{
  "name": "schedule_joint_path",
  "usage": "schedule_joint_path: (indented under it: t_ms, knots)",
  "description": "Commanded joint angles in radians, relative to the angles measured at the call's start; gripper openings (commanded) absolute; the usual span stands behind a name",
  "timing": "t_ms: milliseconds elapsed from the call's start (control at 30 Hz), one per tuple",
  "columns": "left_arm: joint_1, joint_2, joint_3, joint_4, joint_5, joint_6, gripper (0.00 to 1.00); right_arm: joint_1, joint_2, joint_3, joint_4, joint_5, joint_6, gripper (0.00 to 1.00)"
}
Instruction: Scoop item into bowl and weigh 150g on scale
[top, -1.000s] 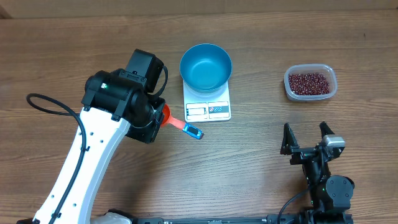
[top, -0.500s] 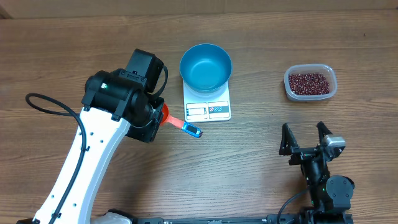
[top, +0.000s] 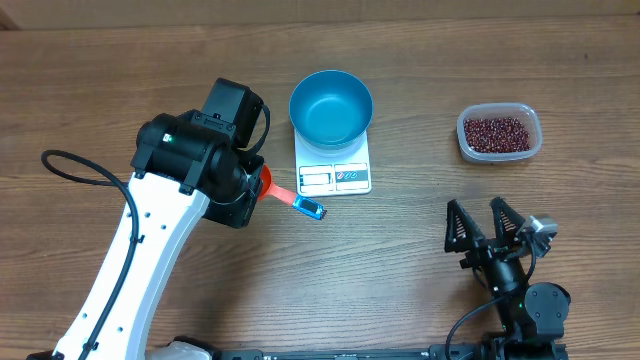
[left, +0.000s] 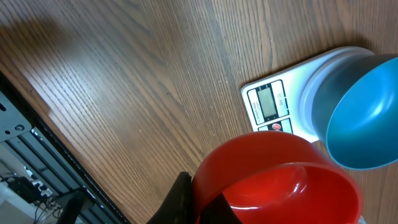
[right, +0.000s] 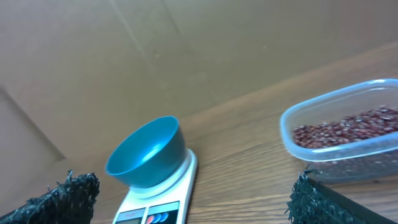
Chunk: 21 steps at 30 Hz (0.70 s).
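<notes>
A bright blue bowl (top: 331, 105) is seen standing on the far part of a white scale (top: 333, 172), just above the middle of the overhead frame, with the scale's display and buttons left uncovered along the edge nearer the bottom of the frame. The item (top: 497, 133), a loose layer of small dark red grains, is held in a clear rounded tub (top: 465, 143) at the right of the overhead frame, well apart from the scale, on the wooden bench (top: 420, 260). The left gripper (left: 185, 200) is pressed together on a red scoop (left: 280, 177); in the left wrist view one dark finger is seen against the rim of the scoop's red cup at the bottom edge, with the scale and bowl lying beyond it at the right. In the overhead view the gripper itself is hidden under the white and black arm, and only the scoop's red neck and blue handle end (top: 310, 210) are shown, just left of and below the scale's lower left corner. The right gripper (top: 475, 212) is spread wide with nothing between its jaws, low in the right part of the overhead frame, below the tub and apart from it. In the right wrist view the bowl and scale are seen at the lower left and the tub at the right.
</notes>
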Motion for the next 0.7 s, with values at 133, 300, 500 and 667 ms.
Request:
schedule_joint_path:
  t_ms: [133,300,500,667]
  knots:
    - [-0.004,-0.012,0.017,0.002,-0.024,-0.017,0.04,0.005,-0.011,0.061,-0.03,-0.052,0.022,1.0]
    - [-0.004,-0.012,0.017,0.031,-0.024,-0.017,0.04,0.005,-0.008,0.185,-0.156,-0.051,0.019,1.0]
    - [-0.004,-0.012,0.017,0.063,-0.023,-0.018,0.04,0.005,0.077,0.348,-0.272,-0.052,0.018,1.0]
    - [-0.004,-0.012,0.017,0.082,-0.021,-0.043,0.04,0.005,0.237,0.491,-0.377,-0.056,0.018,1.0]
